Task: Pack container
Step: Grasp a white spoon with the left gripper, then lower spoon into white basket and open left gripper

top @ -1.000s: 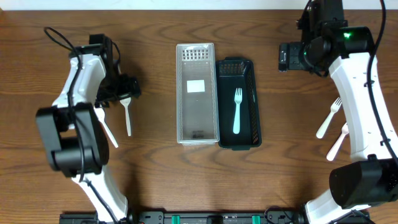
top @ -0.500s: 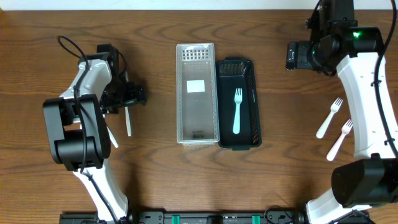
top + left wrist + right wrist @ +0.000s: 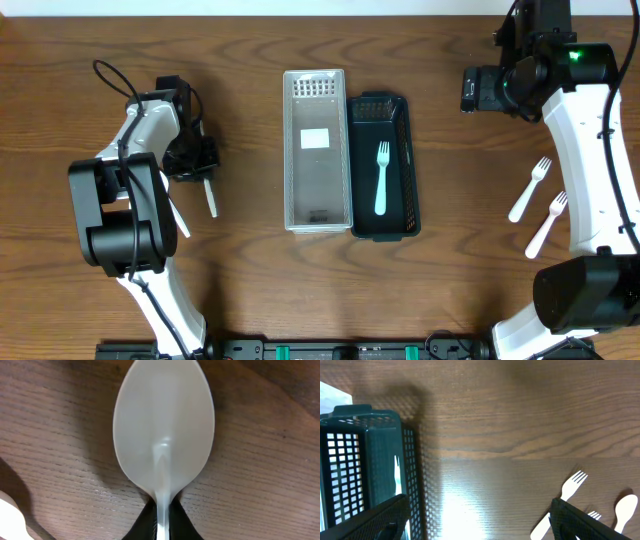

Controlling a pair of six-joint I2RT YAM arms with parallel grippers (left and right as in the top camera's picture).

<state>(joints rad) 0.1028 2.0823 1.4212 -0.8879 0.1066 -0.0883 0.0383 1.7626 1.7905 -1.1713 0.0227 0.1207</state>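
The counter (image 3: 250, 60) carries every item. At its centre a clear tray (image 3: 317, 190) and a dark basket (image 3: 405, 150) stand side by side, touching along their long walls. Judged from the task, the basket is the container to be packed. It sits midway between the two arms, so either arm can reach it.

The right gripper (image 3: 470, 90) hangs above the counter beside the far right corner of the basket. Its fingers (image 3: 390, 515) are spread wide and hold nothing. This position appears to be a standby that keeps the basket opening free.

The left gripper (image 3: 198, 160) is low over the counter, well to the left of the tray. It is clenched on a white spoon (image 3: 162, 425), gripping the narrow neck just below the bowl. This hold keeps the bowl clear ahead of the fingertips. The wrist view does not show whether the spoon is off the wood.

One fork (image 3: 381, 178) lies lengthwise inside the basket, tines toward the far end. Packing is therefore judged to be under way.

A pair of forks (image 3: 530, 188) lies on the counter to the right, within the right arm's reach. Another white utensil (image 3: 175, 215) lies partly under the left arm.
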